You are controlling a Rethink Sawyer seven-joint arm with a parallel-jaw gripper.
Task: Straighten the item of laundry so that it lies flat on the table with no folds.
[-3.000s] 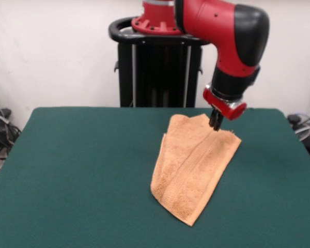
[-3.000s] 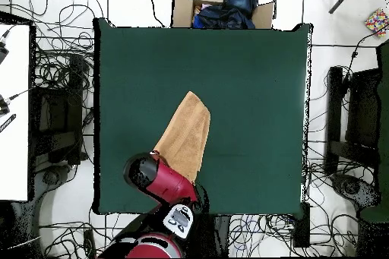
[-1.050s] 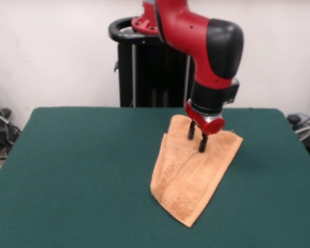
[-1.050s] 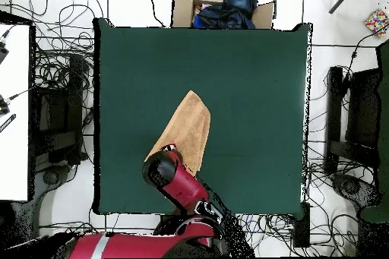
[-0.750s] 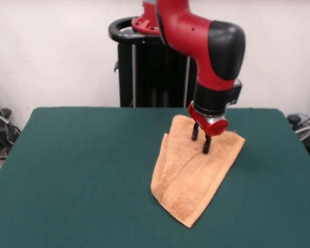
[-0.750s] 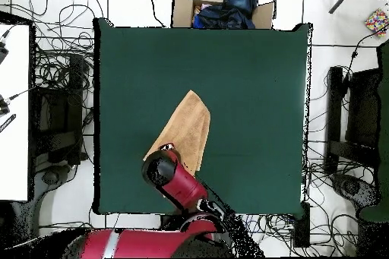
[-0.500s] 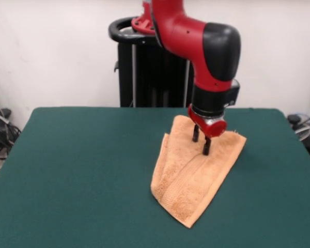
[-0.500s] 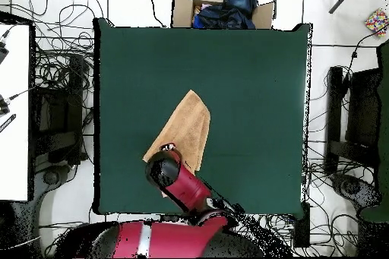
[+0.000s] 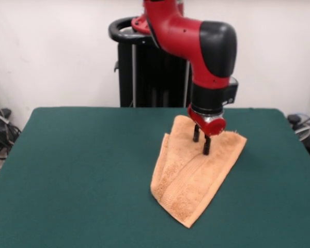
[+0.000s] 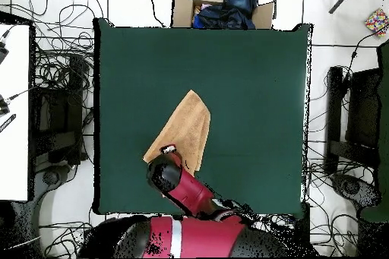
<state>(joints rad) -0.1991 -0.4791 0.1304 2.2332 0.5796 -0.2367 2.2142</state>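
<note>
The item of laundry (image 9: 188, 175) is a light orange towel lying folded lengthwise on the green table (image 9: 82, 170), narrow at its near end and wider at its far end. A long fold ridge runs down its middle. My gripper (image 9: 201, 140) hangs over the towel's wide far end, open, its two dark fingers (image 9: 206, 146) pointing down close to the cloth and holding nothing. In the overhead view the towel (image 10: 188, 128) lies left of the middle of the table (image 10: 251, 96), and the red arm (image 10: 169, 176) covers its end nearest the robot and hides the gripper.
A cardboard box (image 10: 220, 9) holding dark clothes stands just past the table's far edge in the overhead view. Cables lie on the floor around the table. The black pedestal (image 9: 155, 67) rises behind the table's far edge.
Three seconds ago the gripper stood shut at the towel's far right corner. It has since opened and moved inward over the towel's wide end, and that corner now lies slightly further out.
</note>
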